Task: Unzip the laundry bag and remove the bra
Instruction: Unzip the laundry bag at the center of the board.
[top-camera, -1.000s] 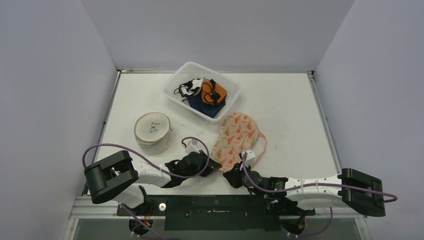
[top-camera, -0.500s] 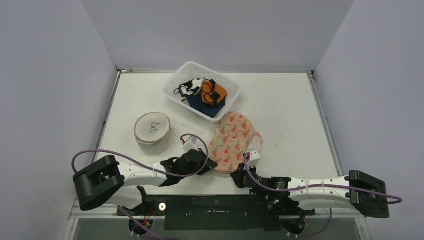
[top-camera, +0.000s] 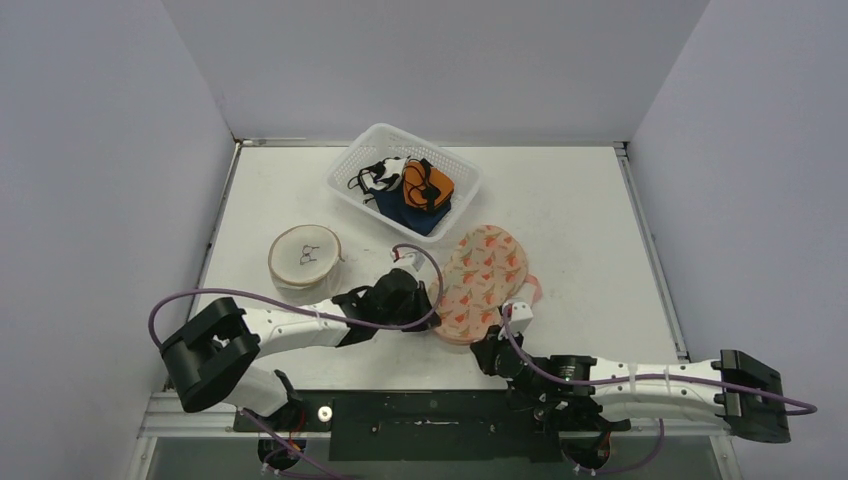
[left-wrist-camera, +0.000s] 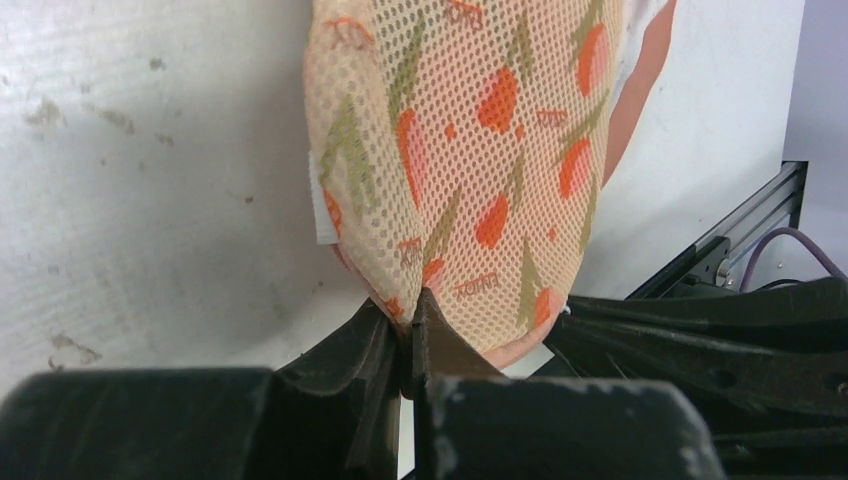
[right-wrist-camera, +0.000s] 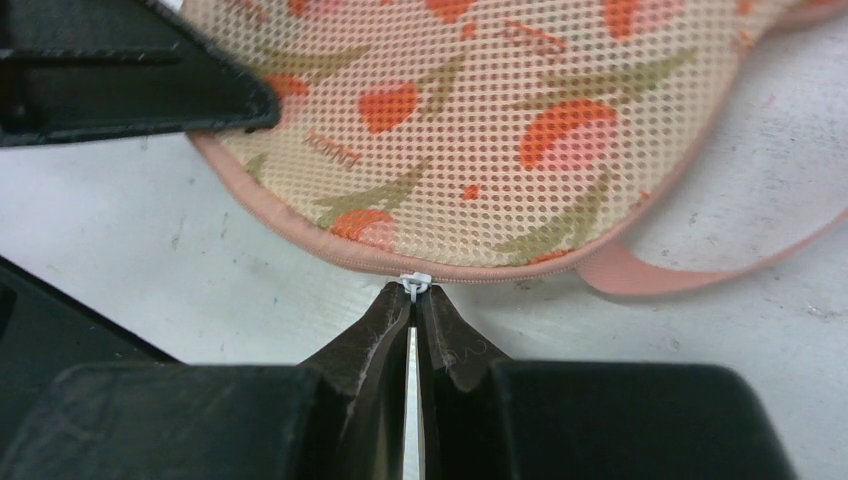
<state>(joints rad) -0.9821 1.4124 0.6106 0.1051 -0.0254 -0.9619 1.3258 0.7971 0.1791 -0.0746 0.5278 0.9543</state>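
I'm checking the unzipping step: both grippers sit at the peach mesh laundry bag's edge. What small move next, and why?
Probably the right gripper should draw the small white zipper pull it pinches along the pink seam, while the left gripper, shut on the rim of the peach mesh laundry bag, anchors it; the zip looks closed.

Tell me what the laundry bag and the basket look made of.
Laundry bag: soft, synthetic-looking mesh fabric, matte, shown by fine regular holes and printed pattern; pink fabric edging. Basket: probably rigid white plastic, slightly glossy, with moulded lattice walls.
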